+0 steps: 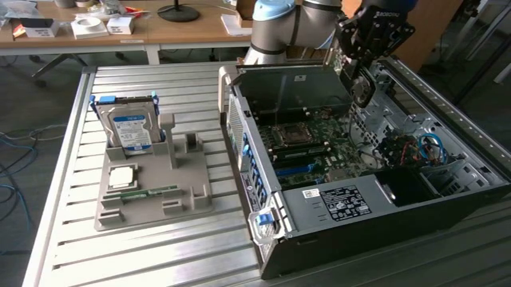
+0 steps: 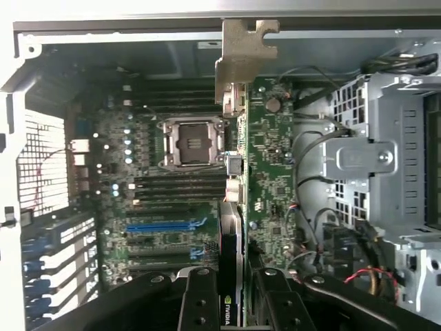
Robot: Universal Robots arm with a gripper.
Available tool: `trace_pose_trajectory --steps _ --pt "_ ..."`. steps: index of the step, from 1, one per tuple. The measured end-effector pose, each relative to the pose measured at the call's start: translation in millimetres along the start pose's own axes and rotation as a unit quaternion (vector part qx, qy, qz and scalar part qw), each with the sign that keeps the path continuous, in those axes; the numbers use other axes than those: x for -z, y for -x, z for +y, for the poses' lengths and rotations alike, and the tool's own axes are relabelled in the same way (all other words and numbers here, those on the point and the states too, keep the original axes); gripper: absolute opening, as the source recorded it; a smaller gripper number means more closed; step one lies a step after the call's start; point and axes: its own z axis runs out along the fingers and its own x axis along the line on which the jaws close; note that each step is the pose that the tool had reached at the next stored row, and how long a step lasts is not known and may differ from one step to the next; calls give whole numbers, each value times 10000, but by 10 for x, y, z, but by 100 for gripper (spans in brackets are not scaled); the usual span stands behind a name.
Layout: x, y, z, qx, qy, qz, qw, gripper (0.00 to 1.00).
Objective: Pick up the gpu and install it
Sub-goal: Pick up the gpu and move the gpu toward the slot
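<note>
My gripper [image 1: 361, 70] hangs over the open computer case [image 1: 383, 221] and is shut on the gpu [image 1: 364, 91]. The card hangs upright above the motherboard [image 1: 312, 143], near the case's far side. In the wrist view the gpu [image 2: 232, 221] is seen edge-on between my two black fingers [image 2: 200, 303], and my gripper [image 2: 234, 293] clamps its dark body. The card's metal bracket [image 2: 244, 55] points toward the case's far side wall. Below it lie the processor socket [image 2: 189, 141] and a blue expansion slot [image 2: 162, 225]. The card is above the board, not touching it.
On the exterior view's left, a grey parts tray [image 1: 152, 203] on the slatted metal table holds a silver hard drive [image 1: 131, 128], a processor chip [image 1: 121, 176] and a green memory stick [image 1: 148, 192]. Drive cages and cables [image 1: 427, 149] crowd the case's right side.
</note>
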Motion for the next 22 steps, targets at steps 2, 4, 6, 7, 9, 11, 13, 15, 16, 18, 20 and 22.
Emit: trace_pose_trajectory --steps 2,4,6,7,9,11,13,15,16,18,20,22 --pt "-1 46 4 2 1 0 10000 26" --pt "-2 72 6 9 1 0 10000 26" --pt "-2 73 5 11 1 1 10000 26" --pt "-2 73 5 11 1 1 10000 26" --pt "-2 78 5 21 1 1 10000 26" --pt "-3 93 7 70 2 3 10000 26" --pt "-4 114 8 126 3 6 9999 26" --pt "-4 120 8 146 4 6 9999 26" --pt "-4 120 8 148 3 7 9999 26" --pt "-15 124 8 151 4 7 9999 26" --pt "-31 129 7 153 4 7 9999 26" --pt "-39 133 7 153 4 7 9999 26"
